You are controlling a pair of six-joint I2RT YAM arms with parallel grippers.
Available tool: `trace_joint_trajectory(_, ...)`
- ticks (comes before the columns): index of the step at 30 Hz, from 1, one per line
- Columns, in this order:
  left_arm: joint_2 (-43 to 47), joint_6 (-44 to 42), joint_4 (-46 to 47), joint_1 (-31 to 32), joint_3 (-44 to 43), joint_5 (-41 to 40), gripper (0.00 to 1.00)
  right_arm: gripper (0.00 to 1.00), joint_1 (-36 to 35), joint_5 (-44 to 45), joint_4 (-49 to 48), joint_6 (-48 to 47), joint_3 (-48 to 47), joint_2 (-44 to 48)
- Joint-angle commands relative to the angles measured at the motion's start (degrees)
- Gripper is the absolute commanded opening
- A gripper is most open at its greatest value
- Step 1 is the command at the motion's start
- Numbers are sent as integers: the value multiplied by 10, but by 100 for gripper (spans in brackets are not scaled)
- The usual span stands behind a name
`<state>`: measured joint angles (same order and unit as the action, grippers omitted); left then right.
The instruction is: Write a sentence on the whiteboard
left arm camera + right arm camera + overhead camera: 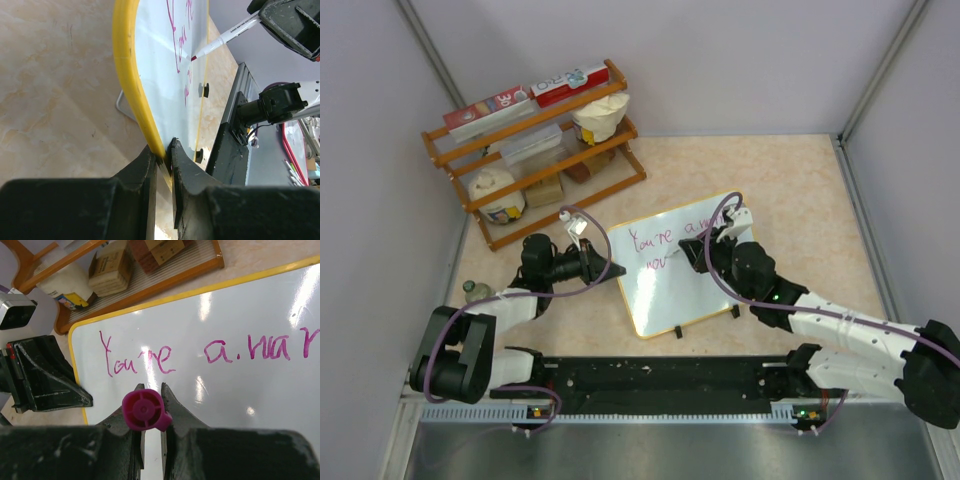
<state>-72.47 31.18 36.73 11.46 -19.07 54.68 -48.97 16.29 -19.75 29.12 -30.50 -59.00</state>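
Two claws closed | left claw point(164, 149) pinches whiteboard point(155, 70) rim | right claw point(151, 390) grips marker point(144, 411)

Whiteboard point(670, 295) mid-table, rack behind it to the left, an arm at either side.

The whiteboard lies in the middle of the table point(800, 200), its two clips point(678, 332) on the near edge. The shelf rack point(565, 210) stands behind and left of it, against the left wall, with boxes on top and jars on its shelves. The left gripper point(165, 150) is at the board's left edge, a jaw on each face of the rim. The right gripper point(152, 395) hangs over the board's right half, holding the marker point(225, 36) with its tip on the writing.
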Motion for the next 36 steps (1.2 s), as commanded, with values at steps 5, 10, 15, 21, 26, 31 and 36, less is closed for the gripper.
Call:
trace_joint_trajectory(5, 5, -45, 19, 0, 0, -22, 0, 0, 8, 8, 18, -8, -1, 5)
trace_joint_trajectory(10, 5, -45, 19, 0, 0, -24, 0, 0, 8, 4, 25, 1, 18, 15)
trace_joint_trajectory(15, 5, -45, 19, 0, 0, -23, 0, 0, 7, 2, 28, 8, 31, 21)
trace_joint_trajectory(21, 7, -45, 19, 0, 1, -25, 0, 0, 7, 5, 30, 10, 37, 25)
trace_joint_trajectory(26, 7, -45, 19, 0, 1, -25, 0, 0, 8, 13, 35, 7, 39, 30)
trace_joint_trajectory(31, 7, -45, 18, 0, 0, -24, 0, 0, 8, 20, 40, 2, 39, 33)
trace_joint_trajectory(36, 6, -45, 18, 0, 0, -25, 0, 0, 9, 24, 45, -2, 34, 34)
